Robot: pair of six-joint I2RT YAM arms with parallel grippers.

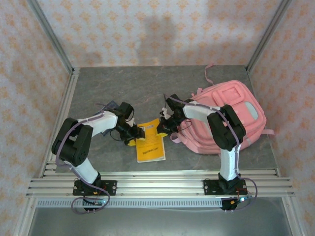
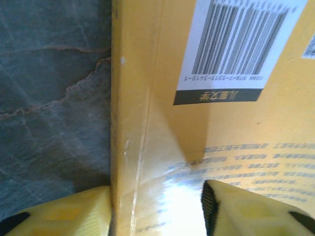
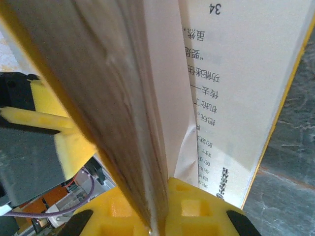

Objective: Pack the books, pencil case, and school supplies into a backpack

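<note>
Lying near the middle of the top view, the orange-yellow book (image 1: 150,147) sits on the grey tabletop (image 1: 123,88) between the two arms. It is just left of the pink backpack (image 1: 231,113), which lies flat across the right half of that frame. The left pincer (image 1: 134,133) is at the book's upper left edge and the right pincer (image 1: 164,129) at its upper right corner. In the left wrist view the left pincer is spread. One yellow finger (image 2: 64,214) in the lower left is on the tabletop side, right against the book's long edge. The other (image 2: 251,211) in the lower right is over the cover, with a broad strip of cover between them and a barcode (image 2: 236,39) in the upper right. In the right wrist view the right pincer (image 3: 155,219) is pressed together on the book: a thick block of pages runs from the upper left down into the yellow fingers at the bottom centre, and a printed page numbered 34 fans out to the right. At the left of that frame a yellow finger of the left pincer shows close by.
</note>
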